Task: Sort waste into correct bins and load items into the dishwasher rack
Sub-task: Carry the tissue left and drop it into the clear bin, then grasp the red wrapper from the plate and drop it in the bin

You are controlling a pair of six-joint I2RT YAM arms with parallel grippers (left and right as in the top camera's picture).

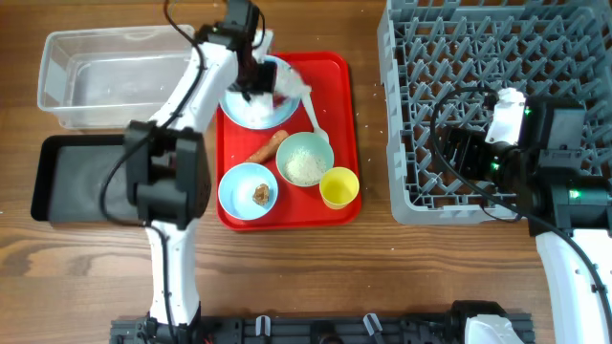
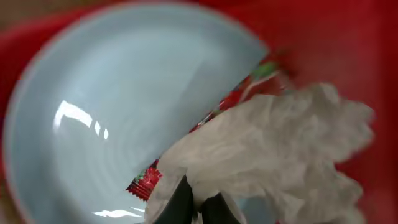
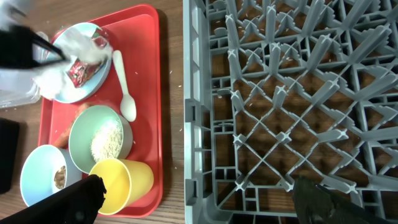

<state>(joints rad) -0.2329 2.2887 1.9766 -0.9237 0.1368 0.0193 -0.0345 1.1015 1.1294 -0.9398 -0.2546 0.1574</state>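
Left gripper (image 2: 198, 205) pinches, apparently (blurred view), the crumpled white tissue (image 2: 280, 149) on the light blue round plate (image 2: 93, 112) for binning; right gripper (image 3: 199, 186) hangs idle, fingers spread.

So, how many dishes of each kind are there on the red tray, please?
Plate: 1
Bowls: 2, a blue bowl and a green bowl
Cup: 1
Spoon: 1
Total: 5
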